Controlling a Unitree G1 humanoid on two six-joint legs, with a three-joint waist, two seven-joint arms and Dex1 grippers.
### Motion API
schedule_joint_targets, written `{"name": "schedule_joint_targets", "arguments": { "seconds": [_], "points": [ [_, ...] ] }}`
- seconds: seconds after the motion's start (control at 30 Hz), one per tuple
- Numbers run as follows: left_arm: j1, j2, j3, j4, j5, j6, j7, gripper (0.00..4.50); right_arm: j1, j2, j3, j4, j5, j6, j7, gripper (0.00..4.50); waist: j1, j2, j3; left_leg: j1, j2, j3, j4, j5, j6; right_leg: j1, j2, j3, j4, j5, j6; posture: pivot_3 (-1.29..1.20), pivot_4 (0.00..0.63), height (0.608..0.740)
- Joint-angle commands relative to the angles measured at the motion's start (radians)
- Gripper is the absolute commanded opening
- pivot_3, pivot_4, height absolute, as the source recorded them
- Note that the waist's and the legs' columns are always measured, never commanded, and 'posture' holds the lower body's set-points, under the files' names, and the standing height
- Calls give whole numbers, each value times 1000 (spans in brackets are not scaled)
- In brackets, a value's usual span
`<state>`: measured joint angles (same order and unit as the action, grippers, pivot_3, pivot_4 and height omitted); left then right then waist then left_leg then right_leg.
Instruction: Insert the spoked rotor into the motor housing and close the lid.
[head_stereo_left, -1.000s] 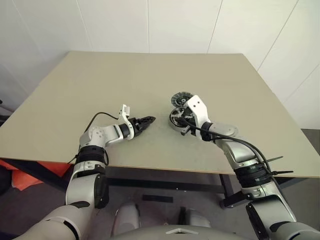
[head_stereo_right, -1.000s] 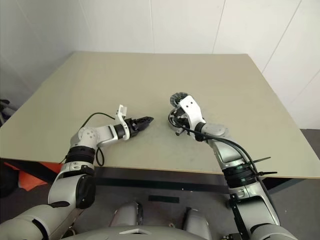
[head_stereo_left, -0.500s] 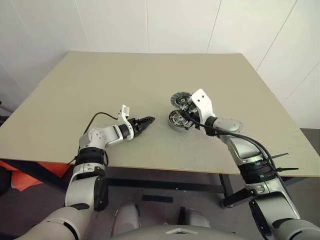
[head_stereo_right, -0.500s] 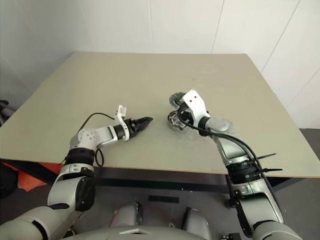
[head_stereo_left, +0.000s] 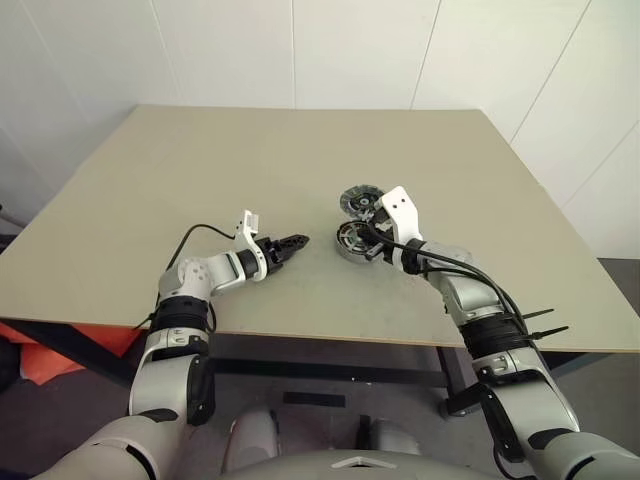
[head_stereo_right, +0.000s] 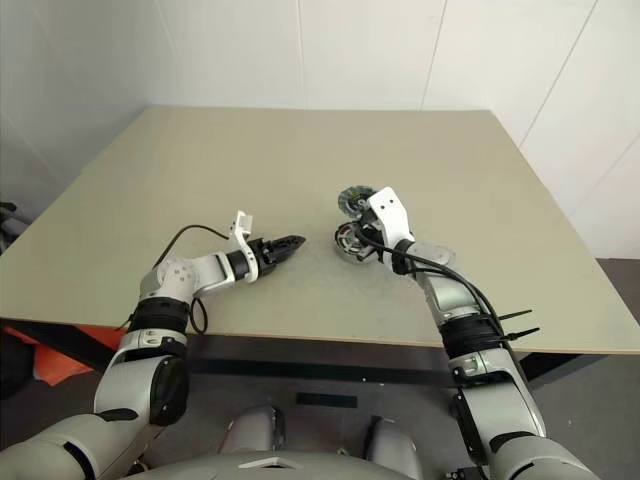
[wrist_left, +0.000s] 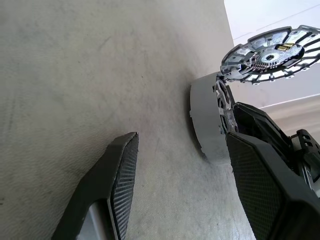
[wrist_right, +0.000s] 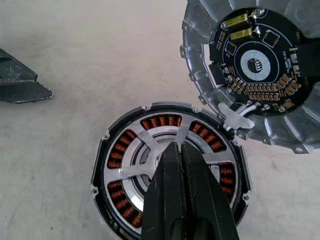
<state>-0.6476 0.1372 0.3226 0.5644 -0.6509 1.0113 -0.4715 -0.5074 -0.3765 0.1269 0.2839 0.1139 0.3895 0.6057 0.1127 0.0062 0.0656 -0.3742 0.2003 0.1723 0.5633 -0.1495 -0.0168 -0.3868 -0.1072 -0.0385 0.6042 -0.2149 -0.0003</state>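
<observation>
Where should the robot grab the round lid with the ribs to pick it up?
Probably by its thin ribbed rim. The lid leans tilted against the motor housing, its far edge lifted off the table, so fingers could pinch that raised edge from the far side.

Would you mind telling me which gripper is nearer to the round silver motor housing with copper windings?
Right. The right gripper, shut, sits directly over the motor housing. The left gripper, open, hovers apart to its left.

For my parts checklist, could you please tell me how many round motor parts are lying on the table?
2: the motor housing, spoked rotor already inside, under the shut right hand; and the lid, tilted against its far edge. Others may be hidden.
</observation>
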Motion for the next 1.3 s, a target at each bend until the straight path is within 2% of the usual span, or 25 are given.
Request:
{"name": "schedule_joint_targets", "arguments": {
  "seconds": [0.03, 0.13, 0.23, 0.37, 0.4, 0.43, 0.53, 0.6, 0.73, 0.97, 1.1, 1.3],
  "points": [
    [18, 6, -3, -6, 17, -16, 16, 2989, -24, -70, -31, -155, 12, -31, 60, 0, -1, 0, 0, 0, 0, 0, 0, 0, 0, 0, 0, 0, 0, 0, 0, 0, 0, 740],
    [14, 4, -10, -2, 22, -30, 13, 2989, -40, -170, -10, -274, 29, -55, 191, 0, -2, 0, 0, 0, 0, 0, -1, 0, 0, -1, 0, 0, 0, 0, 0, 0, 0, 740],
    [1, 16, -30, 14, 44, -59, -3, 2989, -64, -273, 44, -301, 16, -71, 346, 0, -1, 0, 0, 1, 0, 0, 0, 0, 0, 1, 0, 0, 0, 0, 1, 0, 0, 740],
    [-9, 71, -164, -36, 150, -133, -46, 2989, -128, -380, 143, -232, -30, -166, 567, 0, -3, -1, 0, 3, 1, 0, 0, 0, 0, 3, 1, 0, -1, -1, 1, 0, 0, 740],
    [-10, 90, -208, -58, 188, -172, -56, 3031, -152, -394, 171, -191, -58, -203, 603, 403, -6, -1, 0, 4, 1, 0, 0, 0, 0, 3, 1, 0, -1, -1, 1, 0, 0, 740],
    [-12, 112, -255, -80, 232, -216, -67, 3031, -182, -400, 203, -136, -97, -251, 626, 580, -10, -1, 0, 3, 1, -1, 0, 0, 0, 2, 1, 0, -1, -1, 1, 0, 0, 740],
    [-14, 156, -339, -118, 312, -308, -95, 3031, -275, -371, 270, 56, -216, -409, 598, 1505, -22, -2, 1, 2, 4, -1, 1, 0, 0, -2, 1, -2, 0, -1, 1, 0, 0, 740],
    [-7, 168, -367, -136, 344, -343, -102, 3031, -312, -350, 301, 145, -252, -484, 621, 2201, -22, -2, 1, -4, 5, 0, 3, 1, -2, -7, 0, -8, 1, 0, 1, 0, 0, 740],
    [61, 152, -379, -223, 354, -330, -84, 3031, -366, -296, 332, 277, -303, -598, 637, 3479, -18, -1, 1, -10, 6, 0, 7, 0, 0, -10, 0, -13, 4, 7, -12, 0, 0, 740],
    [138, 135, -364, -308, 349, -283, -52, 3031, -401, -226, 354, 420, -367, -719, 622, 3479, -17, -1, 1, -23, 6, 0, 16, -7, 7, -16, -2, -15, 3, 6, -15, 0, 0, 740],
    [145, 139, -345, -320, 345, -266, -37, 3031, -403, -206, 358, 470, -387, -762, 625, 3479, -19, -1, 1, -22, 6, 0, 18, -8, 7, -15, -3, -14, 4, 6, -15, 0, 0, 740],
    [154, 135, -340, -323, 345, -257, -29, 3031, -421, -211, 366, 545, -438, -812, 594, 3479, -20, -1, 1, -10, 6, 0, 16, -7, 4, -6, -1, -14, 4, 6, -14, 0, 0, 740]
  ]
}}
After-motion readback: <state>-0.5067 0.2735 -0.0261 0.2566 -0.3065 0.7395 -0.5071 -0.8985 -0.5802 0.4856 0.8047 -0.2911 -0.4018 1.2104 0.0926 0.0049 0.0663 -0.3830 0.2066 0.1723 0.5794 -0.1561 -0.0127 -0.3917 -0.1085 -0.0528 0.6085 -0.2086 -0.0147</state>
